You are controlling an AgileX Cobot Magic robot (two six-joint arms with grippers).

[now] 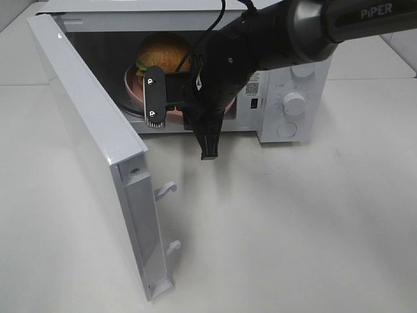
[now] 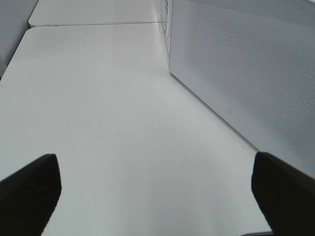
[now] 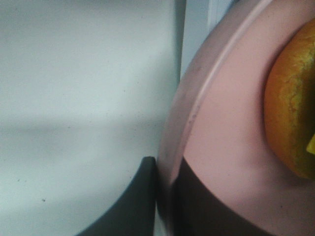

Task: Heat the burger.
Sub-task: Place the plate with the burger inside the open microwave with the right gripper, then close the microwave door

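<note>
White table [image 1: 293,228] fills most of the overhead view. A white microwave [image 1: 309,127] sits at the top centre, and its door [image 1: 85,111] is swung wide open toward the lower left of the frame. The black right arm [image 1: 293,32] enters from the upper right and reaches across the cavity opening, covering part of it. The pink plate [image 1: 132,89] is inside the cavity, at upper centre-left of the frame, with its rim showing left of the arm's black hardware. The burger [image 1: 163,52] sits on that plate inside the microwave; the brown domed bun and a bit of green at the edge are visible. The right gripper [image 3: 166,171] is seen close up in its wrist view, with one dark finger on each side of the plate rim, pressed together and pinching it. The bun's orange-brown edge shows at the right of that frame. The left gripper [image 2: 157,196] is spread wide, its two dark fingertips sitting in the bottom corners of the left wrist frame with bare table between them and nothing held. A dotted white panel [image 2: 246,73] stands at the right of that frame. Smaller bits are an upper knob [image 1: 295,103] and a lower knob [image 1: 287,129] on the control panel, a QR sticker [image 1: 253,81] beside them, and two white latch hooks [image 1: 166,189] on the door's edge.
</note>
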